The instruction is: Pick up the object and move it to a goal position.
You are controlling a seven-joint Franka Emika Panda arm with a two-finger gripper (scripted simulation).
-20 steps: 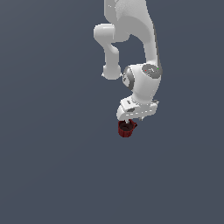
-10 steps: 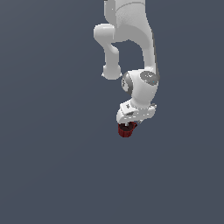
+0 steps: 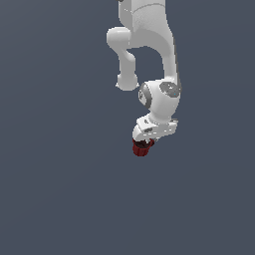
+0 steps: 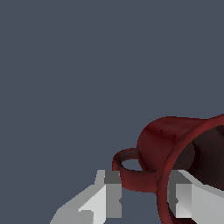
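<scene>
Gripping the small dark red mug with ribbed sides and a loop handle (image 4: 175,153), the white two-fingered gripper (image 4: 144,197) is pinching it by the rim wall next to the handle: in the wrist view one pale finger (image 4: 107,199) is sitting outside, just beside the handle loop, and the other is reaching into the dark interior, so the jaws are standing only narrowly apart, with the wall and the handle root between them. The main risk I am seeing is that this is an off-centre hold on a thin curved wall; the mug is appearing tilted in the wrist view, and any quick swing or wrist turn on the way to the goal could be letting it pivot about the pinch line or slide out, since the ribbed, rounded surface is giving the flat pads little area. In the exterior view the mug (image 3: 142,148) is hanging directly under the white arm's hand, partly hidden by it. No table edge or corner is showing against the flat grey-blue ground, so I cannot place it by those, nor tell whether it is lifted clear. No goal marker is showing in either view.
</scene>
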